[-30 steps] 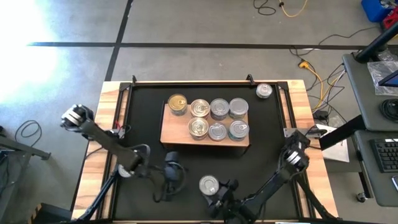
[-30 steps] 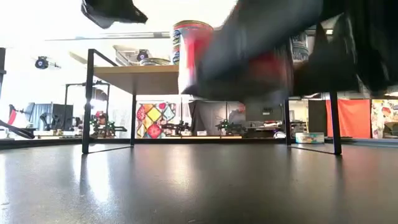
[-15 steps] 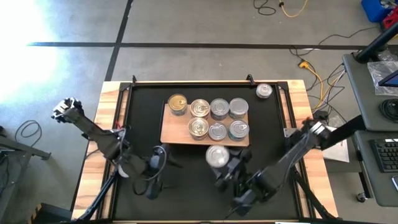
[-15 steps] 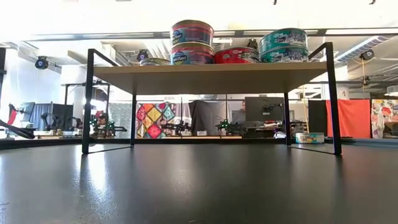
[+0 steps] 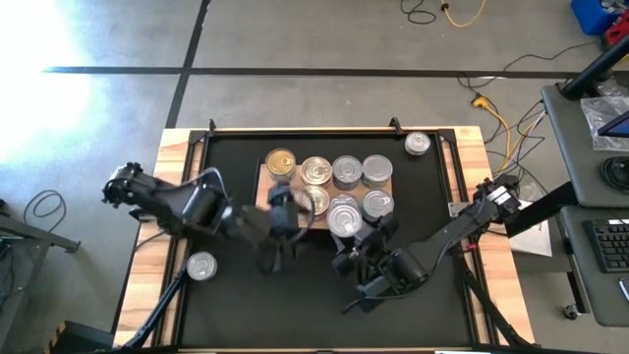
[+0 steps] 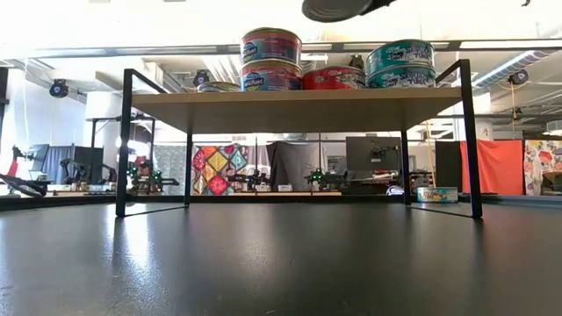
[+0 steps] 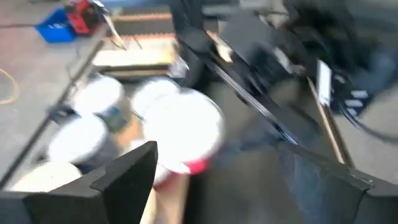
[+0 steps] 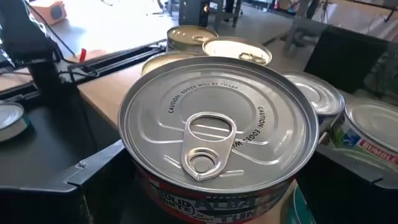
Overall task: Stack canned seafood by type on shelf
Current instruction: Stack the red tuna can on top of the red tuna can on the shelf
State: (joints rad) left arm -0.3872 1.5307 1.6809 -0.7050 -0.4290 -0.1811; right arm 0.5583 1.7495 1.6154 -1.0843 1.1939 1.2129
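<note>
Right gripper [image 5: 346, 228] grasps 1 tin [image 8: 217, 134] level, lid up, over the shelf [image 5: 263, 202].

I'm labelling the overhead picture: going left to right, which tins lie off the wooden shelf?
Silver round tin on the black mat near the left arm → silver-lidded tin held in the right gripper → silver round tin at the mat's far right corner.

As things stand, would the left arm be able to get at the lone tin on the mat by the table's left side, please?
Probably yes. That tin sits alone on the black mat with nothing around it, and the left gripper, open and empty, is up by the shelf, so it would have to pull back.
</note>
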